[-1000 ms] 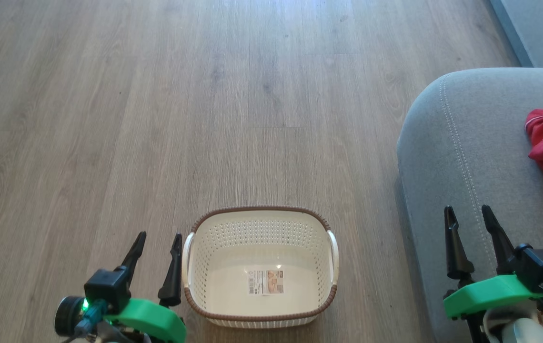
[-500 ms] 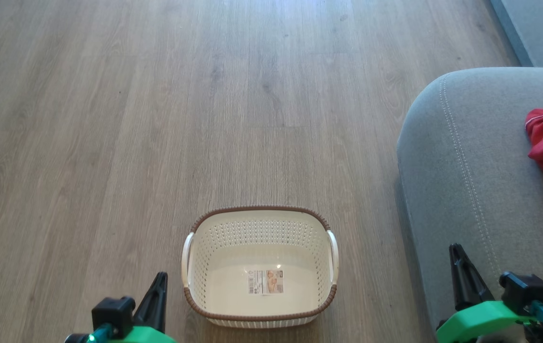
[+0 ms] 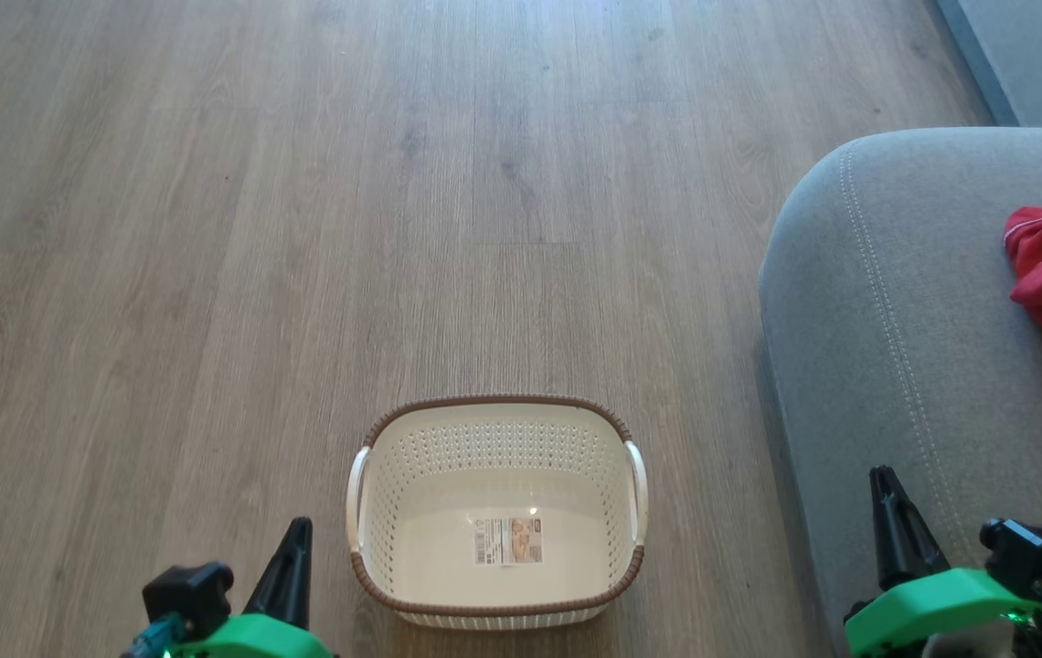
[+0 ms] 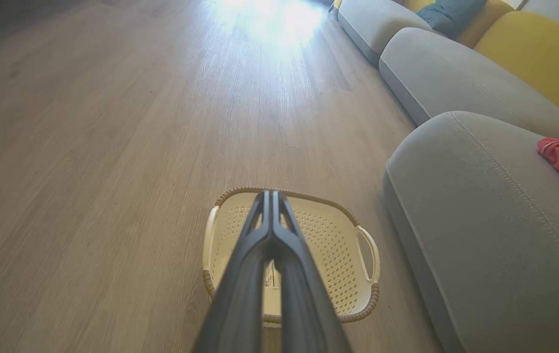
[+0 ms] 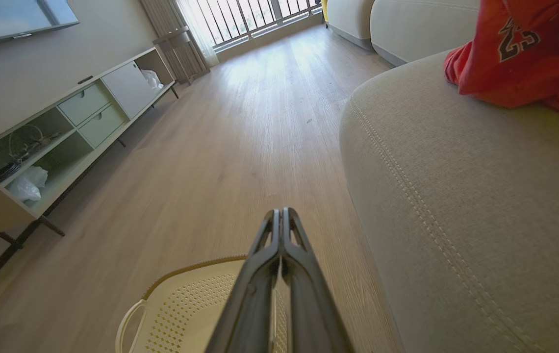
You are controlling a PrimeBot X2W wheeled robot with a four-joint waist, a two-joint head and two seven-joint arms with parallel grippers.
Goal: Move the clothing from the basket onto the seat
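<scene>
1. Clothing of soft red fabric, printed with a dark 23 (image 5: 520, 54), is lying bunched on top of the large grey upholstered seat cushion with pale stitching (image 3: 896, 347), toward its right side.
2. The small cream perforated plastic basket with a brown braided rim (image 3: 495, 399) is sitting upright on the pale wooden plank floor (image 3: 302, 228), just left of the seat. A paper label (image 3: 507, 541) is lying flat on its bottom.
3. The left gripper (image 3: 298, 530) is hanging above the floor near the basket's left side. Its two long dark fingers are pressing together, clenched on nothing.
4. The right gripper (image 3: 882, 475) is hanging over the seat's near edge, well apart from the clothing. Its fingers are likewise meeting tip to tip with nothing between them.
5. A low pale cabinet with open shelves and drawers (image 5: 63, 132) is standing along the wall across the floor.
</scene>
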